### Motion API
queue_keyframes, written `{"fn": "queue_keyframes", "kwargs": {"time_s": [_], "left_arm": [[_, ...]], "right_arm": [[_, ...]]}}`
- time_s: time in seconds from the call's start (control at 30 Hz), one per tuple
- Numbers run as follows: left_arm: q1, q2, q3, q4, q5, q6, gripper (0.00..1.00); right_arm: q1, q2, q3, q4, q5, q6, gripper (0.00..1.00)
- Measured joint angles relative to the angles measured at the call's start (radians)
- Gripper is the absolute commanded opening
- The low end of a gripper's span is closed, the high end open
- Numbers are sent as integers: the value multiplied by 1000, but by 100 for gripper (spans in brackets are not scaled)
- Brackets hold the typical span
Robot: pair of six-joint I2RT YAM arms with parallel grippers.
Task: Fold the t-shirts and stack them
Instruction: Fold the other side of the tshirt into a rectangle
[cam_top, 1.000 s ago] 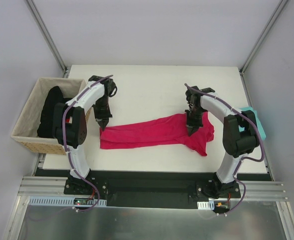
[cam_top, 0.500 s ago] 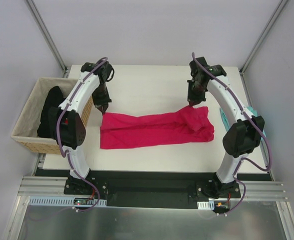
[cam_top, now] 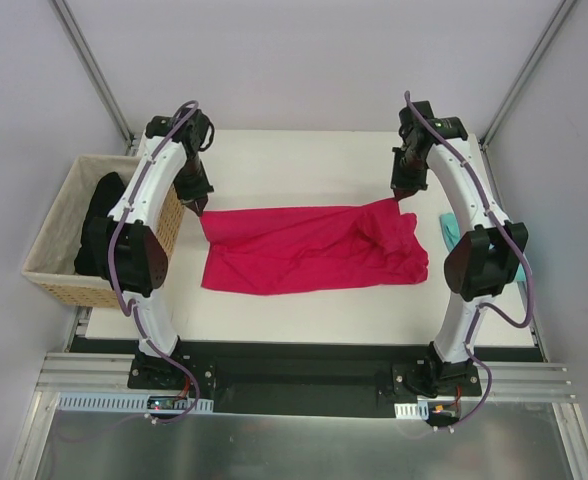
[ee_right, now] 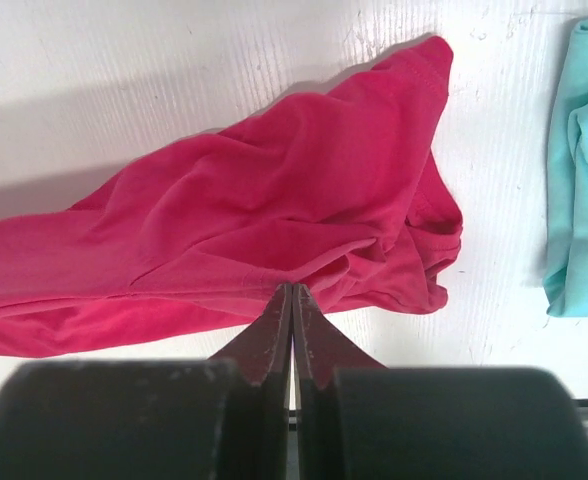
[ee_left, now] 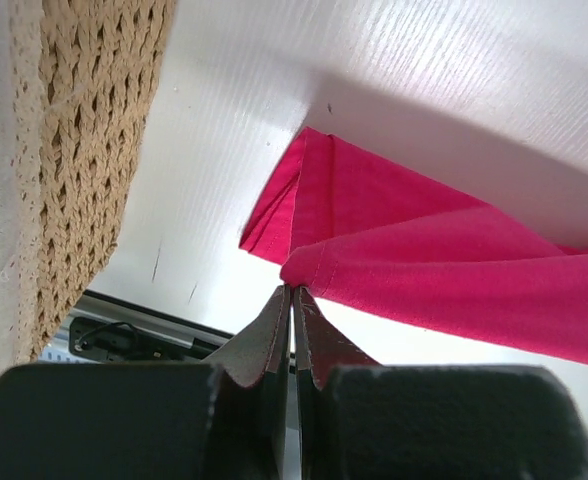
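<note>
My left claw is pinched fully shut on a hemmed corner of the crimson t-shirt. My right claw is shut just as tight on the rumpled edge at the other end. Each holds one far corner, and the cloth runs from my fingertips towards my own bases, its near edge on the table.

The shirt's long axis lies left to right across the table, stretched between the two claws, so any fold (towards me or away, I judge) would turn on that line. Both arms have to travel together or the cloth will skew.

It looks soft and thin. The left end is smooth and doubled over on itself, while the right end is bunched in creases around a sleeve.

The teal t-shirt lies apart at the table's right edge, much nearer my right arm. The wicker basket stands just beside my left claw, with something dark inside it.
</note>
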Motion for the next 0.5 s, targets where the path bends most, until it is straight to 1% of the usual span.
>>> {"fn": "queue_keyframes", "kwargs": {"time_s": [0.13,0.5], "left_arm": [[9,1,19,1,1,0,0],[24,2,11,0,0,0,0]], "right_arm": [[-11,8,12,-3,-13,-11,1],[-11,8,11,-3,-85,-29,1]]}}
